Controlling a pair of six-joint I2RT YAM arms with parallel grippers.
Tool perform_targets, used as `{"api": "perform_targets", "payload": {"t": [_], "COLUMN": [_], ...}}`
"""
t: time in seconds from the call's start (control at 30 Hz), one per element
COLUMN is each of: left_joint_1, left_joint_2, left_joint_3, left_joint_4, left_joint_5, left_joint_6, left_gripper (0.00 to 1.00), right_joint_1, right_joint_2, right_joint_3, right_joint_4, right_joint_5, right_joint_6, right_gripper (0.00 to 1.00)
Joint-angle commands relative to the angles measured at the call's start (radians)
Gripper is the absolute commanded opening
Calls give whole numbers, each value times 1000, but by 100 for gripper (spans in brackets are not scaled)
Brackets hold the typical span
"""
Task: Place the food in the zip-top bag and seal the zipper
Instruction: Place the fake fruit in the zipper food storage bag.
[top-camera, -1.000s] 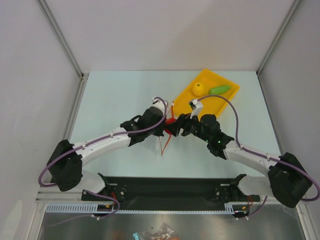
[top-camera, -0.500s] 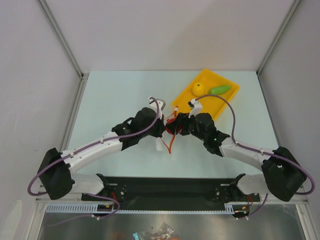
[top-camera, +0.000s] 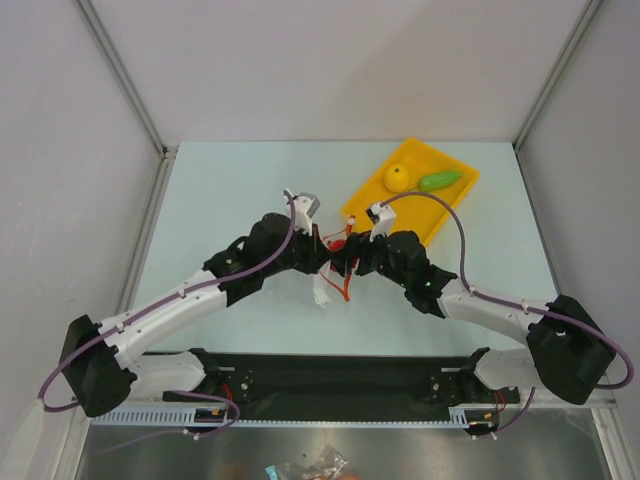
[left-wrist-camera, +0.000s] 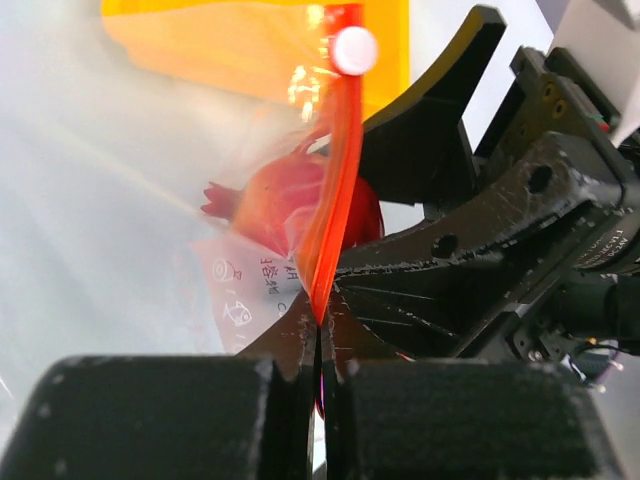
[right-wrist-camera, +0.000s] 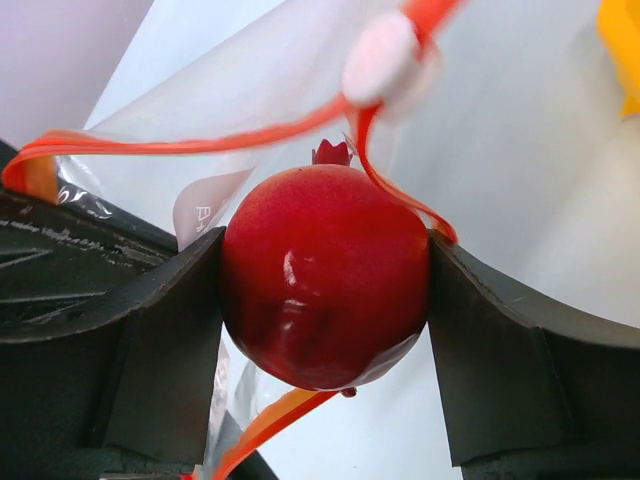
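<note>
At table centre, just beside the yellow tray (top-camera: 425, 155), the right gripper (right-wrist-camera: 325, 285) holds the red fruit (right-wrist-camera: 320, 260) at the zip-top bag (right-wrist-camera: 240, 80) mouth. To do it well, push the fruit well past the zipper (left-wrist-camera: 335, 210) before release, with the left side pulling the mouth taut. The left gripper (left-wrist-camera: 318, 335) has its jaws pressed together on the zipper. The right jaws are spread fruit-wide, clamping both sides. The lemon (top-camera: 397, 177) and green vegetable (top-camera: 440, 180) are on the tray.

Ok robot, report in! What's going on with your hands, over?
Left gripper shut on zipper. Right gripper clamped on red fruit, at zip-top bag mouth. Lemon, green vegetable in yellow tray.
</note>
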Motion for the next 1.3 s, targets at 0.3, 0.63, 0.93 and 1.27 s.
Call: {"api": "perform_targets", "payload": {"t": [0.3, 0.63, 0.93, 1.27], "left_joint_1": [74, 108, 108, 108], "left_joint_2": [-119, -118, -101, -99], "left_joint_3": [48, 53, 88, 25], "left_joint_4": [-14, 3, 3, 67], "left_joint_5": [208, 336, 290, 230], "left_joint_6": [-47, -70, -52, -29], "left_gripper": [0, 0, 0, 0], "right_joint_1": [158, 183, 181, 65], "right_joint_2": [-134, -102, 54, 49], "right_joint_3": [-21, 46, 157, 120], "right_joint_4": [146, 29, -75, 41], "right_joint_5": [-142, -62, -16, -293], "right_joint_6": [-311, -334, -256, -66], "right_gripper": [46, 55, 46, 53]}}
